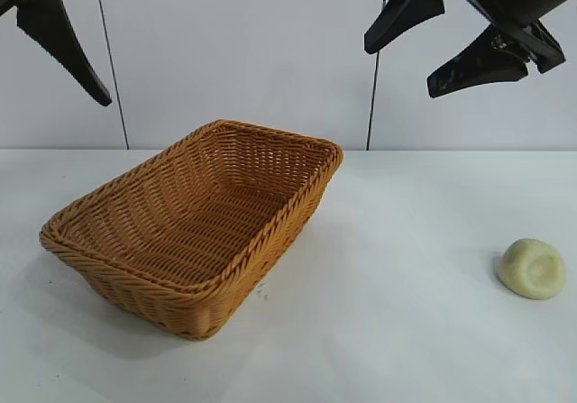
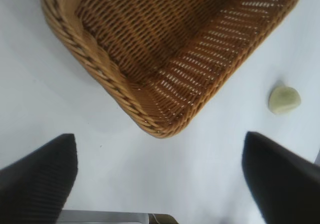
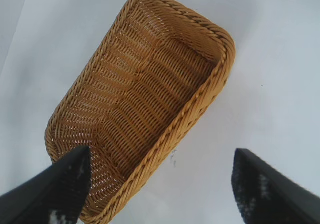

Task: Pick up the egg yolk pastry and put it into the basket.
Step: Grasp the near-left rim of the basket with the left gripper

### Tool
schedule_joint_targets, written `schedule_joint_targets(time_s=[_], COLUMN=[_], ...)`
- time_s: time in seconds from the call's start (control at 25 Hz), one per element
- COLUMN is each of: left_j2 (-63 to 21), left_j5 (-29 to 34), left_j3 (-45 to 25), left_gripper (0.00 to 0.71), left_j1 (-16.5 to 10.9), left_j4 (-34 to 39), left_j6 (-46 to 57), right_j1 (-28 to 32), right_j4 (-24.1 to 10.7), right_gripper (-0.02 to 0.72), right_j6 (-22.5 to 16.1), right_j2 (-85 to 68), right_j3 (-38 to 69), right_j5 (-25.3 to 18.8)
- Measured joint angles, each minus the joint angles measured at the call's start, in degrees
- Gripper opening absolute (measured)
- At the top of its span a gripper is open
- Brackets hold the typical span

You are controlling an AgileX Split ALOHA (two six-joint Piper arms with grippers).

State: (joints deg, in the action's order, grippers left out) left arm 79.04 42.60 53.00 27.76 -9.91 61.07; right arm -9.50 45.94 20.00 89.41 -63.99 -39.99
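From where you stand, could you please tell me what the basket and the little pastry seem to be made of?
The basket looks like woven wicker or a plastic imitation, orange-tan with a slight sheen: interlaced strands and a braided rim show plainly. The pastry looks like soft dough, pale yellow-cream and matte, with a smooth domed surface and a shallow dent; whether it is real food or a replica cannot be told.

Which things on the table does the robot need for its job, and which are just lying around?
For the job:
- egg yolk pastry, alone on the table at the right
- basket, nothing inside it
- right claw, open, high above the table

Just there:
- white table
- left claw, open, raised near the basket's corner

No spare objects lie about.
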Motion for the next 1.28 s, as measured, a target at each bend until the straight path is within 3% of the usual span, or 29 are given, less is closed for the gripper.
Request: schedule_joint_targets(time_s=[0.2, 0.52, 1.08, 1.2, 1.28], left_j2=[5.96, 15.89, 27.21, 27.21, 27.21], left_j5=[-4.59, -6.47, -12.51, -12.61, -12.61], left_j3=[0.73, 2.51, 2.62, 2.77, 2.75], left_gripper=[0.643, 0.643, 0.642, 0.586, 0.510], left_j1=[0.18, 0.18, 0.18, 0.18, 0.18], left_j4=[1.51, 5.93, 6.45, 6.40, 6.40], left_j6=[7.00, 17.85, 19.47, 19.47, 19.47], right_j1=[0.00, 0.00, 0.00, 0.00, 0.00], right_j4=[0.00, 0.00, 0.00, 0.00, 0.00], right_gripper=[0.562, 0.562, 0.562, 0.562, 0.562], right_j6=[0.00, 0.00, -0.14, -0.14, -0.14], right_j2=[0.00, 0.00, 0.00, 0.00, 0.00], right_j3=[0.00, 0.00, 0.00, 0.00, 0.00], right_j5=[0.00, 0.00, -0.10, -0.12, -0.17])
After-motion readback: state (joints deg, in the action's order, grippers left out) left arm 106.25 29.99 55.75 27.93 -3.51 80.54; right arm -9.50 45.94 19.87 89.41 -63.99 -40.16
